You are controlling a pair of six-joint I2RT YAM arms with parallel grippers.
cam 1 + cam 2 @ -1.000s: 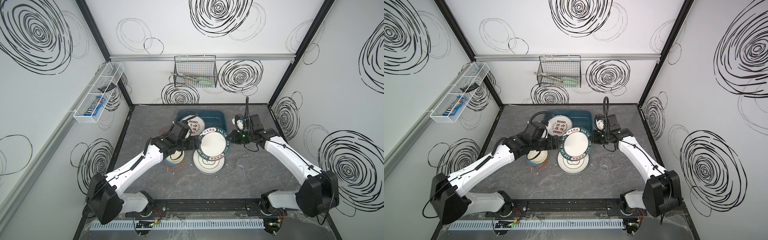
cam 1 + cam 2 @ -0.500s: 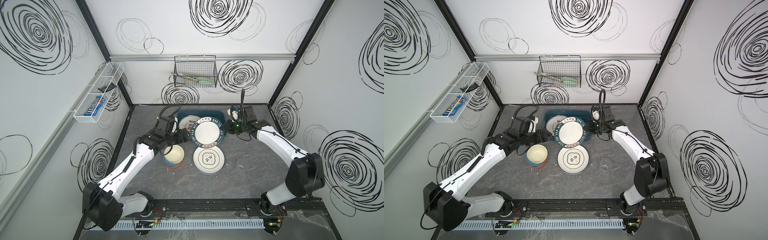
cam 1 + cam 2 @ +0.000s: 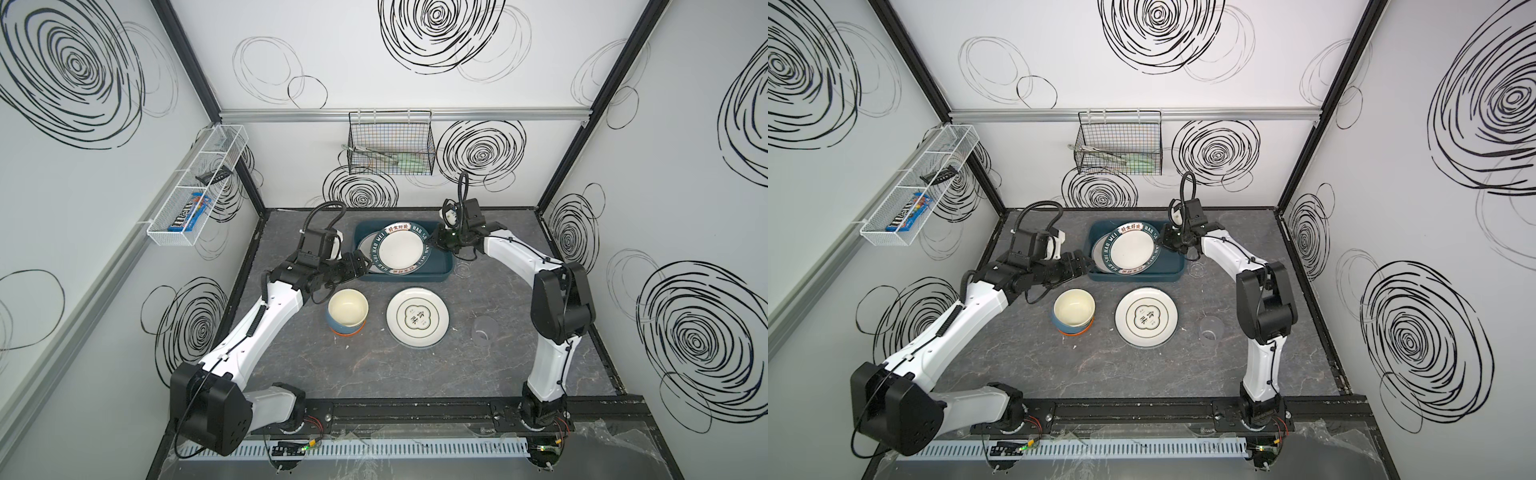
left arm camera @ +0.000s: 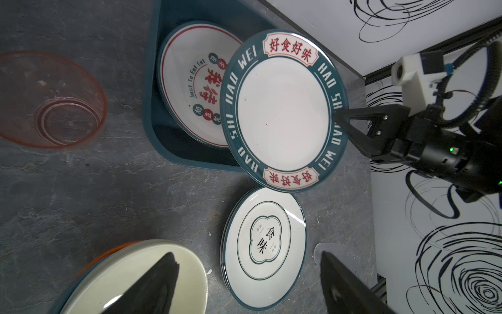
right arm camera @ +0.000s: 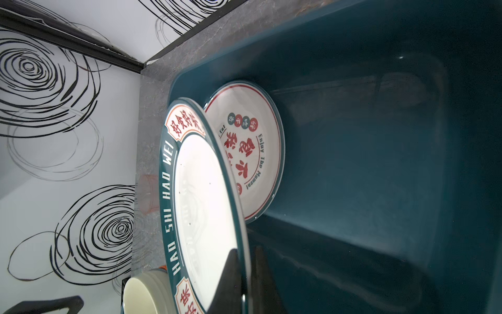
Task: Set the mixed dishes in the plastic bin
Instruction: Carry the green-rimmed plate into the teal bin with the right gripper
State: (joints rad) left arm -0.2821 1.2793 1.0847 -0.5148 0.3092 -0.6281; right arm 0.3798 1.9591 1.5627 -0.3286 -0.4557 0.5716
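My right gripper [image 3: 432, 243] [image 5: 245, 261] is shut on the rim of a white plate with a teal "HAO WEI" border [image 3: 401, 251] [image 4: 282, 108]. It holds that plate tilted over the plastic bin [image 3: 442, 272] [image 5: 380, 163]. Another printed plate [image 4: 190, 89] lies in the bin beneath it. My left gripper [image 3: 361, 266] [image 4: 247, 261] is open and empty, just left of the bin. On the table in front lie a third plate [image 3: 417, 318] and nested bowls [image 3: 348, 309]. A pink tumbler [image 4: 51, 100] stands beside the bin.
Clear tumblers stand on the right of the table [image 3: 484, 330] and just off the bin's right side [image 3: 463, 270]. A black wire basket [image 3: 390, 145] hangs on the back wall and a white mesh shelf [image 3: 195, 187] on the left wall.
The right gripper carried the teal-bordered plate from above the plate on the table back over the bin. The left gripper, which was at the plate's left edge, now stands apart from it.
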